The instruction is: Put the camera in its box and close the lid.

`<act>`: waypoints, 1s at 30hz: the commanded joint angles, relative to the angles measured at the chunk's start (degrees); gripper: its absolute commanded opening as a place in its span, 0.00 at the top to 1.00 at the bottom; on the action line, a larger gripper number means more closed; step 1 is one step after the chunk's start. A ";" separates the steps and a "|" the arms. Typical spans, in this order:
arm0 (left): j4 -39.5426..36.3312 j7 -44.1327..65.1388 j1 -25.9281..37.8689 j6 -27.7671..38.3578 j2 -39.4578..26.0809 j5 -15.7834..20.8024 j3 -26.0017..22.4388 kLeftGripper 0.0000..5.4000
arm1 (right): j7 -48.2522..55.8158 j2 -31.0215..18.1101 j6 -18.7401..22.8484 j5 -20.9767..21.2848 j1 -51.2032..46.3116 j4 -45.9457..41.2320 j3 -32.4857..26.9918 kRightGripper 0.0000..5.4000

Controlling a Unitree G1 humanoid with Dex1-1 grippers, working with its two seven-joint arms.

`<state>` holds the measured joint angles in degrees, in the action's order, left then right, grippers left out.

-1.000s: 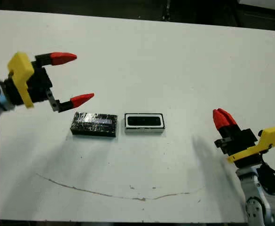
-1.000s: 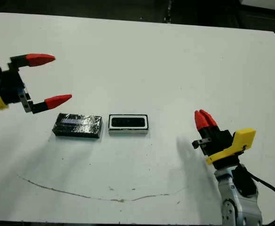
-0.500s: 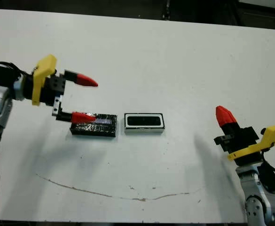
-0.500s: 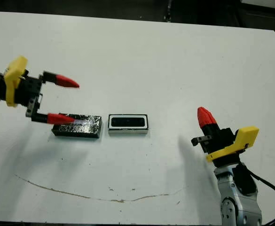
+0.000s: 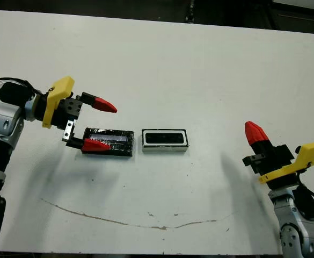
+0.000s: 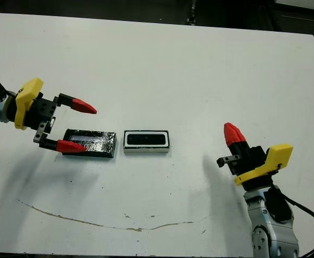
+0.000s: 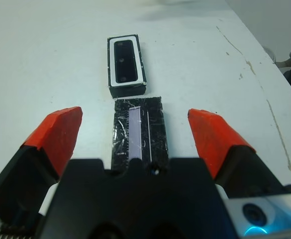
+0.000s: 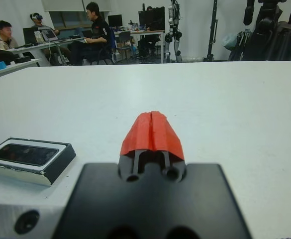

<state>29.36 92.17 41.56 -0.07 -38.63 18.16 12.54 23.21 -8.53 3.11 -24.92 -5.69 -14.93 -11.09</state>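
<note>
Left tool [image 5: 100,123] is spread wide open, one red fingertip [image 5: 106,105] out over the white tabletop [image 5: 199,70] on the far side of the lid [image 5: 114,142], the other low at the lid's near left corner, whether touching I cannot tell. In the left wrist view the fingers straddle that black, foil-marked slab, which lies flat at about the 9 o'clock side of the box [image 5: 165,141], end to end with it and just apart. The box sits near the middle of the tabletop, white-rimmed and open on top, and the camera [image 5: 165,138] lies inside it as a dark bar filling the tray lengthwise. Over at 3 o'clock from the box, well apart, the right tool [image 5: 255,132] is closed on nothing, its two red tips pressed together and pointing up and away; the right wrist view shows them meeting in one seam, with the box off to one side. A thin brown scratch line [image 5: 124,220] curves across the near part of the tabletop. Beyond the far edge, people [image 8: 93,30] sit at desks.
</note>
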 commanded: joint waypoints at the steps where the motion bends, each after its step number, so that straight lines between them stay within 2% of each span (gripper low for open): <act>1: 1.86 0.32 -1.67 1.55 0.07 -1.13 -0.29 0.00 | -0.05 -0.64 0.97 -0.59 -1.16 -0.33 -0.04 1.00; 9: 3.18 0.32 -1.86 2.03 0.37 -2.51 -0.33 0.00 | 0.37 -1.03 0.20 -0.30 -1.34 -0.01 0.41 1.00; 12: 3.42 0.32 -1.96 3.44 0.48 -3.28 -0.47 0.00 | 0.72 -1.03 1.04 -1.39 -1.18 0.27 0.22 1.00; 21: 5.21 0.32 -1.91 5.83 0.32 -3.57 0.30 0.00 | 1.16 -1.12 1.01 -1.64 -1.23 0.22 0.31 1.00; 30: 7.36 0.31 -1.94 4.43 0.46 -4.61 0.38 0.00 | 0.93 -1.15 1.70 -1.80 -1.37 -0.23 0.28 1.00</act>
<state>36.05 92.19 40.46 5.22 -38.15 14.20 12.81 24.27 -8.92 3.89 -26.35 -6.31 -15.02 -10.56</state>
